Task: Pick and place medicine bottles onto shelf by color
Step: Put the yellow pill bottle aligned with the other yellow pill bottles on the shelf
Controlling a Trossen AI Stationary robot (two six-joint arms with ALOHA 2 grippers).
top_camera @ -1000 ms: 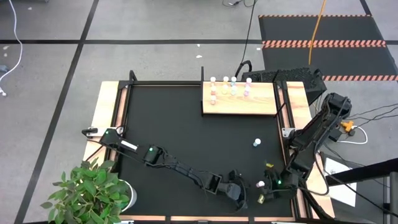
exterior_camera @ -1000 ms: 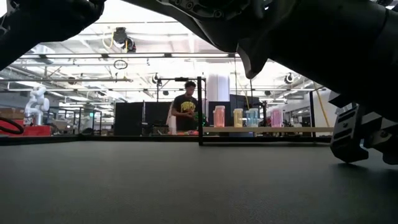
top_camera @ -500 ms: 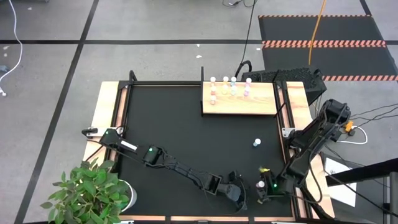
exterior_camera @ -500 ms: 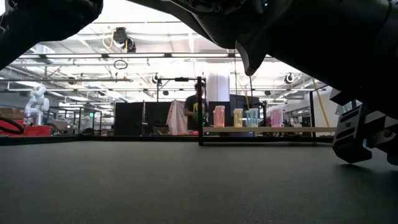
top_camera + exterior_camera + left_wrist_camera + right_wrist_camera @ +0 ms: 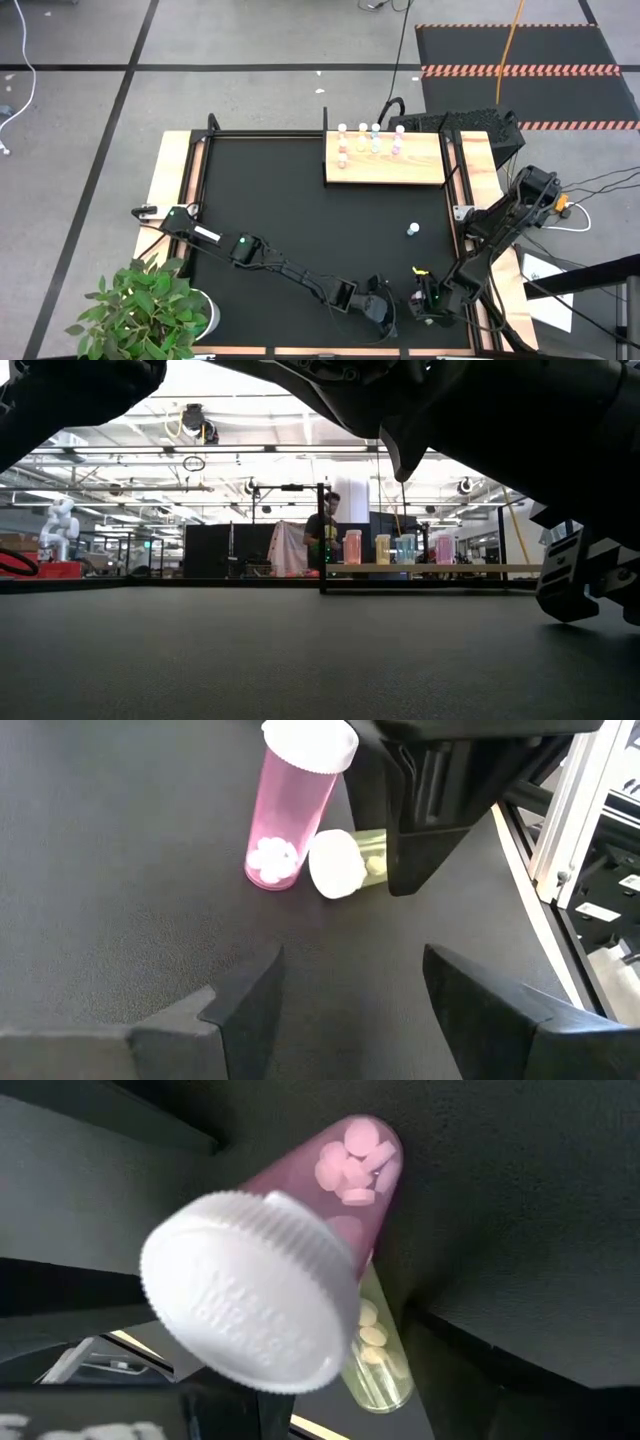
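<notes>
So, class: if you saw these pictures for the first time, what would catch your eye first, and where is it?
The eye lands first on the pink see-through bottle with a white cap, standing on the black mat near its front right corner, with a yellow-green bottle lying against it. The right tool is down right at the pair, the left tool open just short of them. Farther back, a row of small bottles stands on the light wooden shelf.

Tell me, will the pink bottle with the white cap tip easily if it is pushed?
Probably. The pink translucent plastic bottle with the white cap is tall and narrow, so likely top-heavy. With few pills inside, it seems light. Once down, its round body may roll.
</notes>
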